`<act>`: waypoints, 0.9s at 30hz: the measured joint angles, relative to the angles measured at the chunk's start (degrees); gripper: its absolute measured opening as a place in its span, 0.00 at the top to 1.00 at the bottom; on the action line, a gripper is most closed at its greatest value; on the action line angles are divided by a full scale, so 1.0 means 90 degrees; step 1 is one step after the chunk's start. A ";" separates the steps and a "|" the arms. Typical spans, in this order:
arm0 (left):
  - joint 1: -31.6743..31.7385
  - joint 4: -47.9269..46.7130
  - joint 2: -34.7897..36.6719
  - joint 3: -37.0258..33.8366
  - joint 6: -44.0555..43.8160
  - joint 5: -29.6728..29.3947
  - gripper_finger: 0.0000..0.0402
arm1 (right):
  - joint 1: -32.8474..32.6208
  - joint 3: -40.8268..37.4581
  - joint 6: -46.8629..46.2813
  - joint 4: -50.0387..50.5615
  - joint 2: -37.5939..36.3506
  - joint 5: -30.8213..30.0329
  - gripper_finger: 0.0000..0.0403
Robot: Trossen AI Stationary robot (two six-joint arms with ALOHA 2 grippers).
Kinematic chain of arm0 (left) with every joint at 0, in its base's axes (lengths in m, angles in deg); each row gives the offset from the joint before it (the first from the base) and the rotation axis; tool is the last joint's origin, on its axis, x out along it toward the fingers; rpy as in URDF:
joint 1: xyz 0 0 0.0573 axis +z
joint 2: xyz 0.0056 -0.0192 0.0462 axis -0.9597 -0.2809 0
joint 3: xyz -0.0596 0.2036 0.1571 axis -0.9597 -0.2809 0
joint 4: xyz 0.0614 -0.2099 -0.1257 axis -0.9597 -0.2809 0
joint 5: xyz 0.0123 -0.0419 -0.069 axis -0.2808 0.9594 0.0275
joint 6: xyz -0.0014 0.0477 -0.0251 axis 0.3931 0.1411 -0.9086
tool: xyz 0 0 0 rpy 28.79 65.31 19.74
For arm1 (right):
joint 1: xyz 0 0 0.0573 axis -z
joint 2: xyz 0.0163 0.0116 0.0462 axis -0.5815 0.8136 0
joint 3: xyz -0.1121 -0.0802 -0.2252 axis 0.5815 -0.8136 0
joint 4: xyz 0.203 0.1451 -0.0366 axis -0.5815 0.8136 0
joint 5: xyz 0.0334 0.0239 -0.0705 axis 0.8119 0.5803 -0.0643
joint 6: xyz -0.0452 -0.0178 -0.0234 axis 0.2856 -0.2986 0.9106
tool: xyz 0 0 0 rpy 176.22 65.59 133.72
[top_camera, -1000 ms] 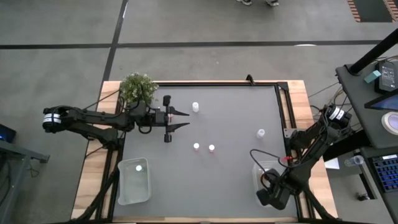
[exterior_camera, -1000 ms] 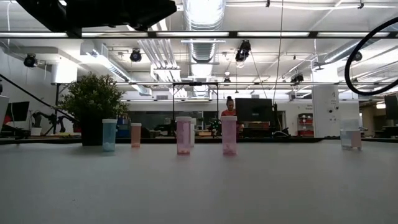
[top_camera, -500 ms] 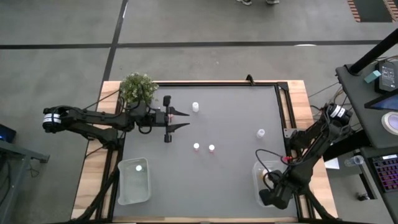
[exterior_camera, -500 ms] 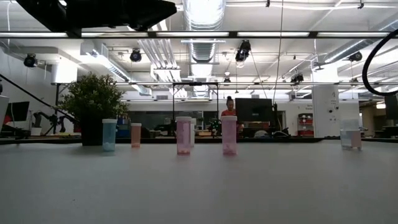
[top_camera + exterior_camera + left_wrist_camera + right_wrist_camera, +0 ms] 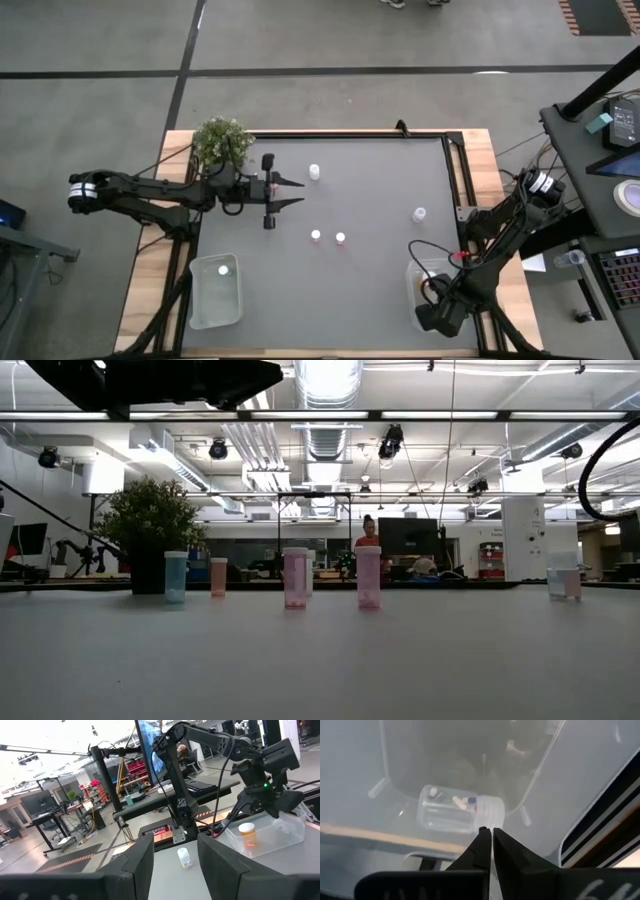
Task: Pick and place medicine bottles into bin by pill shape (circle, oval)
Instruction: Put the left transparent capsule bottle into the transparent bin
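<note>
- While the left gripper point(image 5: 296, 192) hovers with its fingers parted and nothing between them, it is too high to tip the nearest bottle point(image 5: 314, 173) by closing off-centre.
- 2 bottles point(image 5: 328, 237) stand side by side, near the same gripper; brushing one could topple the other.
- Fingers pressed together, the right gripper point(image 5: 487, 833) hangs over its bin point(image 5: 542, 780), where 1 clear, white-capped bottle point(image 5: 460, 810) lies on its side.

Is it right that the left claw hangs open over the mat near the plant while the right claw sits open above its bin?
Not quite. The right claw is shut, fingertips together above the bin, as the right wrist view shows. The left claw does hang open near the plant.
</note>
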 joint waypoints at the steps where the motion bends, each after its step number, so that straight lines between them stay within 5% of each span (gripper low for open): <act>1: 0.0000 -0.0001 0.0007 0.0000 0.0000 0.0000 0.67 | 0.0000 -0.0023 0.0029 -0.0012 0.0015 0.0000 0.98; 27: 0.0000 -0.0026 0.0053 0.0000 -0.0012 -0.0002 0.67 | -0.0001 -0.0386 0.0474 -0.0240 -0.0317 -0.0345 0.98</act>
